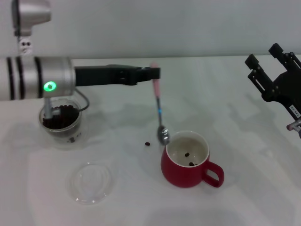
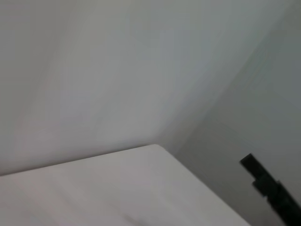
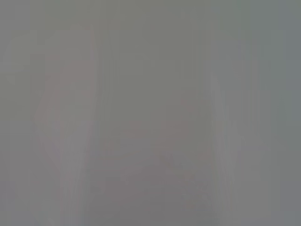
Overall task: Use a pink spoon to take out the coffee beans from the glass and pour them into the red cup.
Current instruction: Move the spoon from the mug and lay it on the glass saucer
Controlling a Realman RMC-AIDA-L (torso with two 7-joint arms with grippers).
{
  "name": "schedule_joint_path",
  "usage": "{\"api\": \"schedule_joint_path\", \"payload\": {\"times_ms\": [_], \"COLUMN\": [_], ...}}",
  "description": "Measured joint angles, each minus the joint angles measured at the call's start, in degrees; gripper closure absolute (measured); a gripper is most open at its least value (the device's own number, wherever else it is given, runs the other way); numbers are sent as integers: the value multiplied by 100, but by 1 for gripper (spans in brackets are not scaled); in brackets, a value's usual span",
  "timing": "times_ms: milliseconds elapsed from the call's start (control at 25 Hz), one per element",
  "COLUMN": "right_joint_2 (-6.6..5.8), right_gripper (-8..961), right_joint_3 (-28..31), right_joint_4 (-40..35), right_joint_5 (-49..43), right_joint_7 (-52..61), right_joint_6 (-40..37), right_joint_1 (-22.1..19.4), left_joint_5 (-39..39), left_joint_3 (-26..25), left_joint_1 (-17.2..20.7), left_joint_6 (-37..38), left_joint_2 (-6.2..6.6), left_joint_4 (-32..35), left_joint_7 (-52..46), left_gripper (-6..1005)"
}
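Pink spoon [image 1: 158, 110] is hanging bowl-down at the red cup's [image 1: 188, 162] far-left rim. Two beans are lying inside the cup, one stray bean [image 1: 147, 143] on the table; the glass [image 1: 61, 120] at far left is holding plenty. Left gripper [image 1: 151, 73], reaching level, is pinching the handle. Right gripper [image 1: 265, 66] is parked far right; fingers open.

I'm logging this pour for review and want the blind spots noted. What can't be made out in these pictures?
- Head view: part of the glass and its coffee beans, behind the left arm.
- Head view: whether the pink spoon bowl at the red cup rim holds beans; too small.
- Right wrist view: featureless blur.
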Motion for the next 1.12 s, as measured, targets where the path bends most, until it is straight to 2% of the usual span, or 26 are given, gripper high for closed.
{"api": "schedule_joint_path", "payload": {"times_ms": [200,360,520,680,960,1120], "right_joint_2": [-4,-9,-9,-9,-9,-8], "right_gripper": [268,270,272,274,274,274], "right_joint_3": [15,17,17,17,26,25], "right_joint_4": [-51,-91,-95,-109,-127,-115], "right_joint_5": [29,82,121,172,307,308], "right_joint_7": [0,0,2,1,0,0], "right_joint_6": [0,-1,9,84,274,333], "right_joint_1": [-1,-1,5,8,-2,-6], "left_joint_5": [11,-17,-14,22,-14,-18], "left_joint_3": [-31,-34,-33,-29,-78,-118], "left_joint_1": [642,940,1191,1324,1621,1731], "left_joint_6": [88,196,267,280,304,381], "left_joint_2": [150,312,364,401,576,591], "left_joint_4": [456,490,458,439,433,433], "left_joint_7": [72,123,193,261,299,346], "left_gripper": [872,871,872,871,869,867]}}
